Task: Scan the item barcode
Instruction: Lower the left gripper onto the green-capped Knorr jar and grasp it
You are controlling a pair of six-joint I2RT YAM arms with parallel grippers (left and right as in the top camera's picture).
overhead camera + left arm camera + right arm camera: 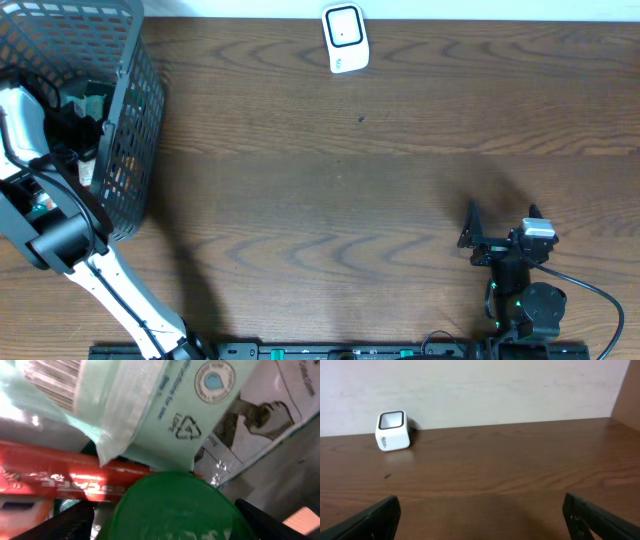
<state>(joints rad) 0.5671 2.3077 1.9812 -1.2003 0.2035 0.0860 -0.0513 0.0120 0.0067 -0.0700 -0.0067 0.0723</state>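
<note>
Right pincer point(481, 517) agape over wood table point(495, 470), pale wall point(495, 390).

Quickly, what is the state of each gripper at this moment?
Left gripper: open around a green lid, nothing gripped.
Right gripper: open and empty.

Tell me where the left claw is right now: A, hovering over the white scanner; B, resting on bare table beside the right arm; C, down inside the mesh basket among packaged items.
C: the overhead view shows the left arm reaching into the mesh basket, and the left claw has a green lid and a pale green packet close in front of it.
</note>
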